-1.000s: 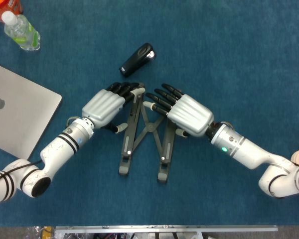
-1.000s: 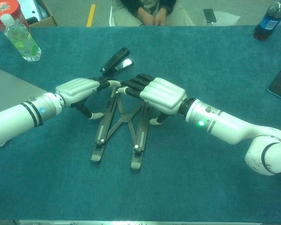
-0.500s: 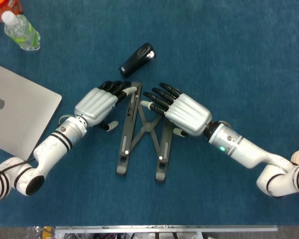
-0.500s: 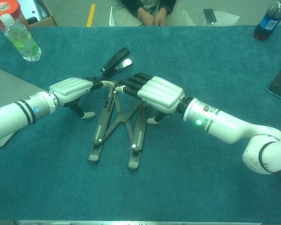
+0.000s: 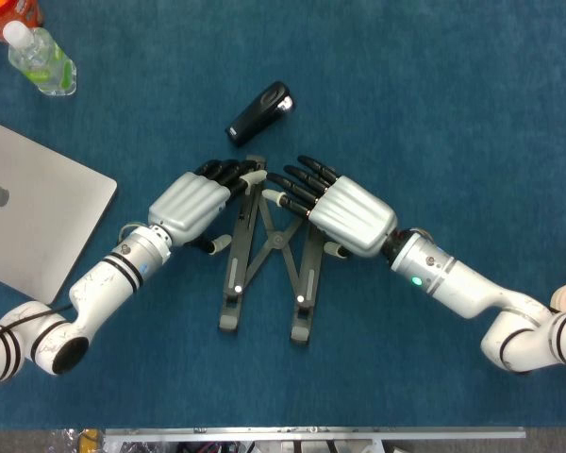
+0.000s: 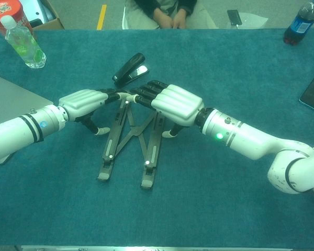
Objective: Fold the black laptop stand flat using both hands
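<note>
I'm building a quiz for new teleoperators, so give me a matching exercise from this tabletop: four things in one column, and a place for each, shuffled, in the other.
Things:
1. laptop stand
2. stapler
3. clear bottle
4. silver laptop

Places:
A. far left corner of the table
B. between the left hand and right hand
C. left edge, beside the left arm
D. just beyond the stand, farther from the robot

Pairs: 1-B, 2-D, 3-A, 4-C

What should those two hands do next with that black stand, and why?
Probably press the two rails closer together. The laptop stand lies on the table with its rails still splayed apart, and the left hand and right hand rest over its far end, one on each side.
</note>
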